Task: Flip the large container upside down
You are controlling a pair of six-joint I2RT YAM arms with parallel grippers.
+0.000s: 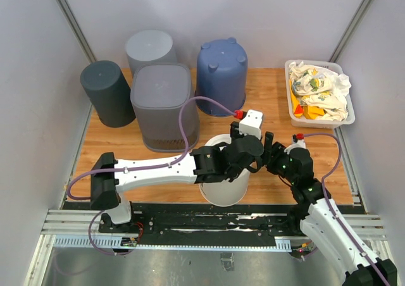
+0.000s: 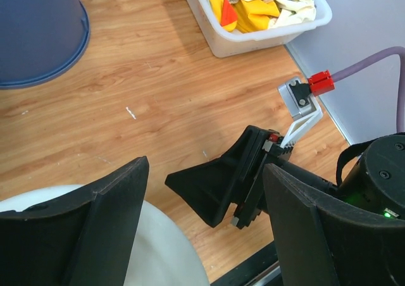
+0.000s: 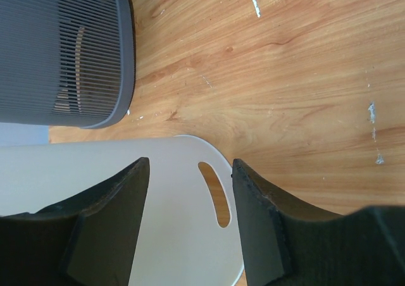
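Scanning the top view left to right: dark grey bin [image 1: 106,93], light grey bin [image 1: 150,49] and slatted grey basket [image 1: 161,105] are standing far left, blue bucket [image 1: 221,74] behind centre, cloth tray [image 1: 290,102] far right, no gripper touching any of them. I'm taking the white bin [image 1: 224,188] as the task's container, since both grippers are sitting at it. It's standing at the centre of the table [image 1: 272,96], right at the near edge. Left gripper [image 2: 204,172] is reaching across over the bin's top, jaws standing wide apart and clamping nothing, with the bin showing under its left finger. Right gripper [image 3: 190,166] is facing the bin's right flank, jaws parted and not gripping; contact I can't tell. The bin's long axis is running straight up from the table, so the right gripper is meeting it side-on and, I'm judging, sitting nearer for a flip grip. Only the right wrist view is showing the handle slot [image 3: 215,194] by the bin's edge. Only the left wrist view is showing a right finger poking in between the left jaws. Which end is up I can't tell.
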